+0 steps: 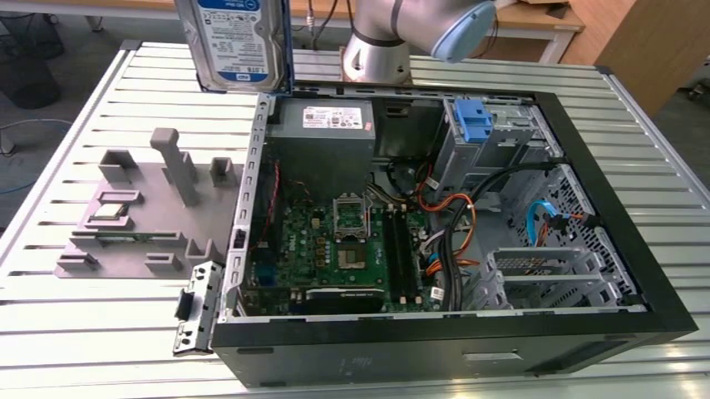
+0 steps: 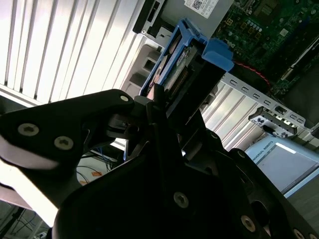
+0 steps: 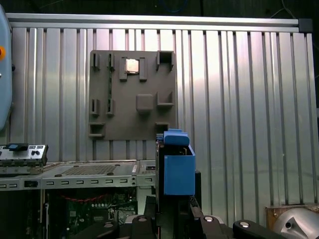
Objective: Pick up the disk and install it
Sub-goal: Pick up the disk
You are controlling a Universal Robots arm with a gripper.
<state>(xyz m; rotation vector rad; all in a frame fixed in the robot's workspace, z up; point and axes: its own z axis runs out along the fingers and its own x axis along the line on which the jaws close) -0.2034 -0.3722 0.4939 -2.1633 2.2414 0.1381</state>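
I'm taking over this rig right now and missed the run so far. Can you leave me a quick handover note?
Claw: shut on the disk, which it holds upright.
Disk: outside the computer case, by its far corner on the exterior view's left, and off the grey holder.
Done: the disk is picked up.
Left: installing it; it is not yet inside the case.

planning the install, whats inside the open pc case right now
Green motherboard, grey power supply, blue plastic bracket and loose cables. The cables hide what lies beneath them. The disk is outside the case, clamped in the end effector.
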